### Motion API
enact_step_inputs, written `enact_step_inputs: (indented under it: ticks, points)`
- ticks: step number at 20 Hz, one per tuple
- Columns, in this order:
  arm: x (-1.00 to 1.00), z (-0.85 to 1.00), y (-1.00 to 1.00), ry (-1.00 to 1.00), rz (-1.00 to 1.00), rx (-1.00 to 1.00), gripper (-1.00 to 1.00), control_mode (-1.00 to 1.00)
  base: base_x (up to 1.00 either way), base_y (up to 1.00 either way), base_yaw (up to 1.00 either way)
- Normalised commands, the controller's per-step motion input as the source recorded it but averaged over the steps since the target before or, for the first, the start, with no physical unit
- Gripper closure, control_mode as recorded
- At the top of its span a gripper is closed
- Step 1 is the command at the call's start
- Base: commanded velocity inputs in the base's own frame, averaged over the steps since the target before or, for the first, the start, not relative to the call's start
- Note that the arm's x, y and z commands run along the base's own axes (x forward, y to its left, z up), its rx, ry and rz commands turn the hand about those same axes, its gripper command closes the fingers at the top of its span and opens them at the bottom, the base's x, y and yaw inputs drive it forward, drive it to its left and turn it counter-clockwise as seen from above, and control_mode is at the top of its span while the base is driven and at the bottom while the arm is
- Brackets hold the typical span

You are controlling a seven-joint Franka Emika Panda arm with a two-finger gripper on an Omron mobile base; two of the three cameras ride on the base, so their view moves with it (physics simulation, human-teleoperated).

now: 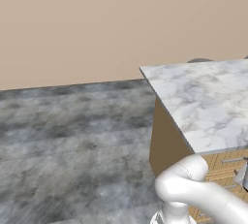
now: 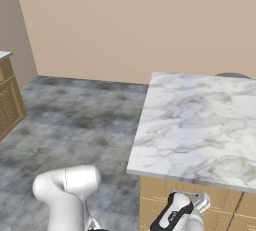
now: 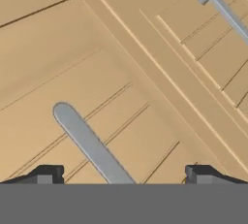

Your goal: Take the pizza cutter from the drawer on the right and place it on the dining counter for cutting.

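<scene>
Claw (image 3: 121, 174) tips are seen at the bottom of the hand view, set wide apart, with nothing held between them. One silver bar handle (image 3: 92, 145) runs diagonally up from between the tips; whether the tips touch it cannot be told, and no contact with the wood is evident. That handle is mounted on a light honey-coloured wooden front (image 3: 72, 72) with recessed panel lines. A second silver handle (image 3: 225, 9) is noted at the upper right of the hand view, on a neighbouring wooden front. Two handles are therefore counted in that view.

In the right base view, the hand is observed low, just below the front edge of the dining desk (image 2: 200, 120), pressed close to the light-wood cabinet face (image 2: 152, 200) beneath the slab. The desk is one white marble slab with grey veins. In the left base view, the same slab (image 1: 208, 97) is seen at the right, with wooden fronts and silver handles below its near edge (image 1: 232, 160).

Drawer fronts below the slab are seen flush with the cabinet face; none is seen pulled out, so the pizza cutter cannot be located in any view, and the marble top is seen bare.

One further wooden cabinet (image 2: 7, 100) is recorded at the far left of the right base view, well apart from the desk. Grey mottled floor (image 1: 72, 140) and two plain beige walls (image 1: 97, 24) are noted.
</scene>
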Motion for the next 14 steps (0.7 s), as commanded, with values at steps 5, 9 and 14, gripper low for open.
enact_step_inputs:
  ticks: [5, 9, 14]
  points:
    - [0.05, -0.08, 0.00, -0.18, 0.00, 0.00, -1.00, -1.00, 0.00, 0.00, 0.00]
    - [0.04, -0.12, 0.00, -0.18, 0.00, 0.00, -1.00, -1.00, 0.00, 0.00, 0.00]
    - [0.06, -0.05, 0.00, -0.19, 0.00, 0.00, -1.00, -1.00, 0.00, 0.00, 0.00]
